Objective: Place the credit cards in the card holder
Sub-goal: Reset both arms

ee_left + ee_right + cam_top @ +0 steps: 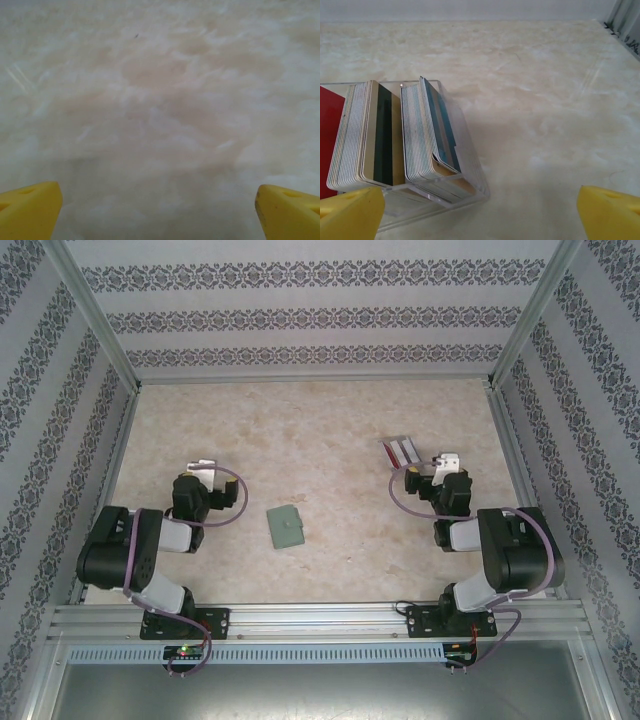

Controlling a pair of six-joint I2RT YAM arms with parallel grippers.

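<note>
The task is sitting at its opening step, with no card being held. The card holder [286, 527] is lying flat and apparently closed on the table [330, 420], near the middle, between the two arms. The credit cards [395, 132] are standing on edge in two packed stacks inside a clear tray [472, 180], which is resting at about 2 o'clock from the card holder. The right claw [480, 217] is poised just beside the tray, at its 3 o'clock in the top view, with its yellow fingers [350, 215] standing wide apart and gripping nothing. The left claw [160, 212] is gaping just as wide over bare table, at about 10 o'clock from the card holder. By my judgement, the next move is calling for the right claw to line up on one stack and pinch a single card by its upper edge. The card holder is probably needing opening first.
</note>
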